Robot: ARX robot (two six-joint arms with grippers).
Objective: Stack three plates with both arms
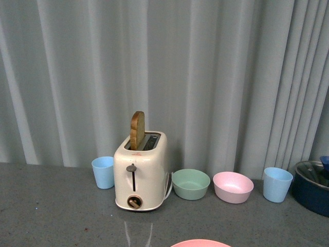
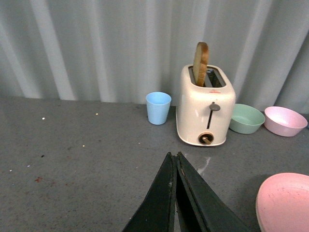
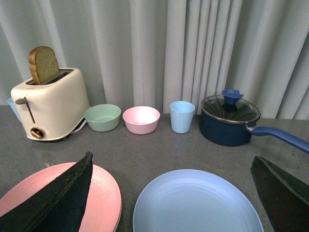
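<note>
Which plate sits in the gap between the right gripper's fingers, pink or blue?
The light blue plate, lying between the right gripper and its open fingers' span; the pink plate sits off to one side, partly hidden behind one finger.

a staged kitchen corner: grey desk (image 1: 51, 206) before a pale curtain (image 1: 216, 77), with a toaster (image 1: 141, 177) holding bread (image 1: 137, 129), a green bowl (image 1: 190, 183), a blue cup (image 1: 103, 172) and a lidded saucepan (image 3: 229, 123).

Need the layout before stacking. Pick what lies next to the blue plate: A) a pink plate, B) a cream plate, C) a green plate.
A: the right wrist view shows the pink plate lying just beside the blue plate.
</note>
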